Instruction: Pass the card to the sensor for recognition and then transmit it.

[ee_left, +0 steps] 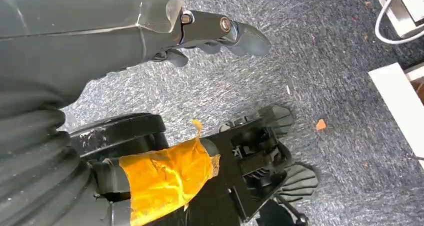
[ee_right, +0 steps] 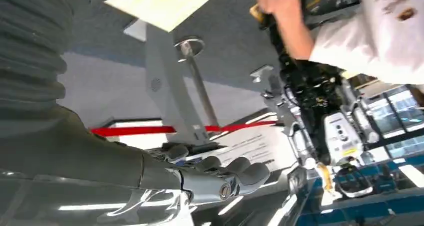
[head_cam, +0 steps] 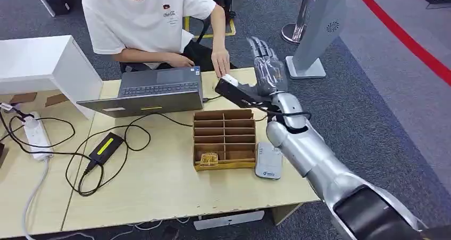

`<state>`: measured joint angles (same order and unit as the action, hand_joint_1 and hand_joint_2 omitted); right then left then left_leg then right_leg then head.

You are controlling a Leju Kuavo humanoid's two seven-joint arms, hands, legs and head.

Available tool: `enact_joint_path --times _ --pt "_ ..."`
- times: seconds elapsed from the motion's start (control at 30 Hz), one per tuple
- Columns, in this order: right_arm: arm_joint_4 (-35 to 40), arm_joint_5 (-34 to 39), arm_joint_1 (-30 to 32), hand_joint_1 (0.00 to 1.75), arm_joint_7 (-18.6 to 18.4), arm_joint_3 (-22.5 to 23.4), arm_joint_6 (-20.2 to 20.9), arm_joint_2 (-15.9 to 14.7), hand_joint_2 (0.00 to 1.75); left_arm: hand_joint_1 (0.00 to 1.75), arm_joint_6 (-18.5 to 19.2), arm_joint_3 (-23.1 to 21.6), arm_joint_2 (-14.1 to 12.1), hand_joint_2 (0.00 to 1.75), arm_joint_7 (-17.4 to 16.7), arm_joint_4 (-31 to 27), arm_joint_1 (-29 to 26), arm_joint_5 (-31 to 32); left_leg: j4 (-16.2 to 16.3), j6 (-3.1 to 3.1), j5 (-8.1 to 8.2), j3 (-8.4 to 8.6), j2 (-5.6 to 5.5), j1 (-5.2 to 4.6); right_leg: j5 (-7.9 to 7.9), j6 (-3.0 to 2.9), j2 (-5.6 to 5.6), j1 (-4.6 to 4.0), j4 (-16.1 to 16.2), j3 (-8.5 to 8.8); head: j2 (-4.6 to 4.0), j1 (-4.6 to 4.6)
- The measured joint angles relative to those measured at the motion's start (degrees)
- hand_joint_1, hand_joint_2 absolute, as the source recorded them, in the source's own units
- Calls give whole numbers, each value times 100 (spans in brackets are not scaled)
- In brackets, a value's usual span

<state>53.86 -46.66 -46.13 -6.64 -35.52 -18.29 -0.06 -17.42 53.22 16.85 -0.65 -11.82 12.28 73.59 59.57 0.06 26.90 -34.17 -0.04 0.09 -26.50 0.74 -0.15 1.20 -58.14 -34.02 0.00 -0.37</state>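
Robot's right hand (head_cam: 267, 64) is up past the brown cardboard slotted organizer (head_cam: 224, 139), fingers straight, holding nothing; a person's hand (head_cam: 220, 61) has the small white card (head_cam: 229, 80) on the tabletop (head_cam: 159, 181) beside it; left hand (ee_left: 220, 33) hangs, fingers curled, empty.

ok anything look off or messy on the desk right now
Nothing looks damaged or spilled. The black cables sprawl in loose loops across the desk, and the white card reader sits slightly askew beside the cardboard organizer.
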Motion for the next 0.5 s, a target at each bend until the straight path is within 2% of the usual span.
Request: enact_joint_path --times 0.07,0.27,0.43,0.5 --pt "-55 -156 31 0 -61 62 -4 -235 175 0 0 0 -2 175 -42 0 -9 -42 2 0 0 0 -7 0 2 3 -6 0 3 1 0 -2" --pt "-491 -453 160 0 -160 424 -117 -1248 175 0 -2 35 -39 175 -109 0 -116 -175 12 12 1 -9 -38 -3 1 7 -36 4 7 8 2 0" --pt "-863 -494 508 0 -171 920 -301 -2096 175 0 -65 68 -59 175 -166 0 -152 -218 18 21 6 -11 -48 -3 -1 16 -42 4 12 10 0 -2" --pt "-990 -512 799 0 -260 1247 -352 -2535 175 0 -118 74 -63 175 -208 0 -183 -243 19 24 8 -14 -80 -3 -8 26 -74 4 16 18 0 0"
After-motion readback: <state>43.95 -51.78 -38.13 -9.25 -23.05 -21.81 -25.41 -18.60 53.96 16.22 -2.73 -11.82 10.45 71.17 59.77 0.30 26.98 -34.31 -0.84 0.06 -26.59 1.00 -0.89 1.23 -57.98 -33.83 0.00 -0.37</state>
